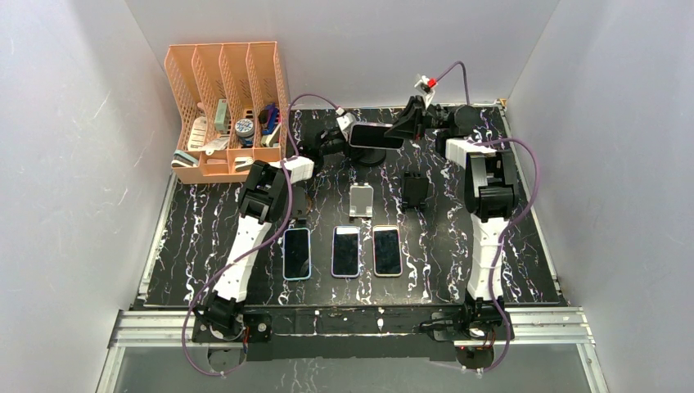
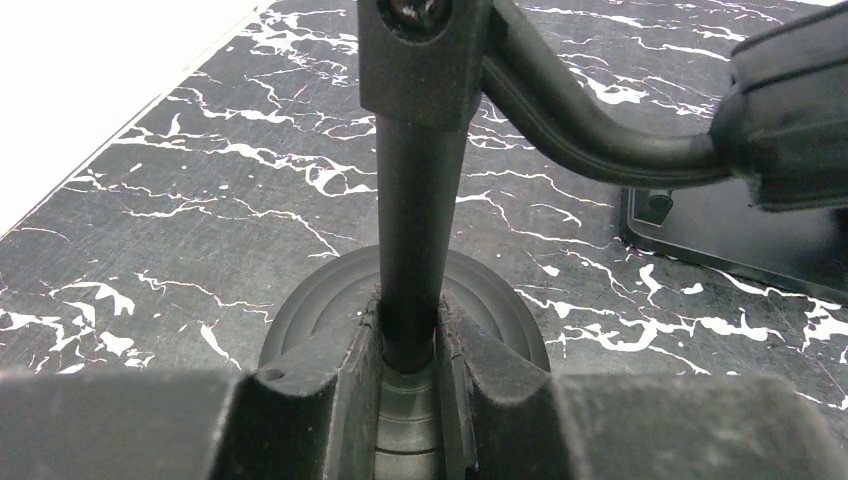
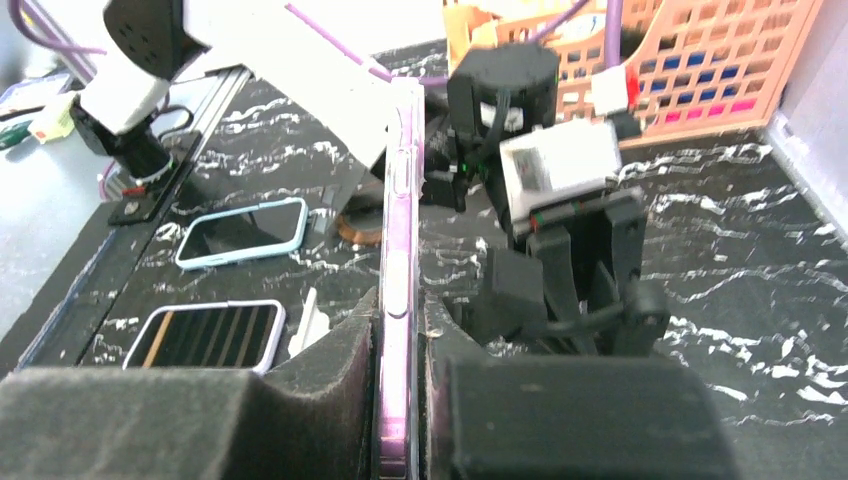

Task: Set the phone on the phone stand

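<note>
The phone [image 1: 376,135], at the upper centre of the top view, was clamped in the right gripper [image 3: 400,335] while the left gripper [image 2: 408,345] clenched the phone stand [image 2: 418,220] by its pole, so seating it level seemed best.

From above and behind the arm bases [image 1: 221,318], the top camera looks down over the whole marbled surface [image 1: 190,237]. The left wrist camera sits low, very close to the phone stand [image 2: 415,240]. The right wrist camera faces across the surface toward the orange rack [image 3: 700,70], which sits upper left in the overhead view.
</note>
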Robot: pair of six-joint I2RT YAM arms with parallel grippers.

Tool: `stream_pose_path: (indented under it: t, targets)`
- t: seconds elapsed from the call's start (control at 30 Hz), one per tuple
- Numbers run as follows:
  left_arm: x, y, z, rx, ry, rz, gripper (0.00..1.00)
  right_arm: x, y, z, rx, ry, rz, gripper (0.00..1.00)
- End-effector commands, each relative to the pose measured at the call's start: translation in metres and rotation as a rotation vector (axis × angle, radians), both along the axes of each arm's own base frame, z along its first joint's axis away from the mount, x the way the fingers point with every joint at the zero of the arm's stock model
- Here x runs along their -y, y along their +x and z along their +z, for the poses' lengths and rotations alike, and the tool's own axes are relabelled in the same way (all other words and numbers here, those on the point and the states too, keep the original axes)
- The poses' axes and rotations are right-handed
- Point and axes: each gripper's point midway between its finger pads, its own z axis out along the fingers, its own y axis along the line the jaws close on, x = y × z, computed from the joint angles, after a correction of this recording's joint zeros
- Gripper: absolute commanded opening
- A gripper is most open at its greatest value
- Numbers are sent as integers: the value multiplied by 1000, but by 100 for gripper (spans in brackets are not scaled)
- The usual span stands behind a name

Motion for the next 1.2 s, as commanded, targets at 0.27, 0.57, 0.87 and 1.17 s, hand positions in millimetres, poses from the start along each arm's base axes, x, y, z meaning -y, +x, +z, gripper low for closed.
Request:
stream_pose_path:
  t: [0.27, 0.57, 0.87, 1.17]
  targets:
    - [-8, -12, -50, -151, 68, 26, 0, 31, -7, 198, 189, 602, -320, 1]
    - [-8, -12, -44, -142, 69, 26, 0, 24, 60, 200, 68, 466, -688, 1]
    - [-7, -11, -41, -141, 70, 17, 0, -14, 46, 161, 237, 67, -557, 1]
    - [-11, -14, -41, -146, 78, 5, 0, -28, 39, 102, 260, -211, -395, 1]
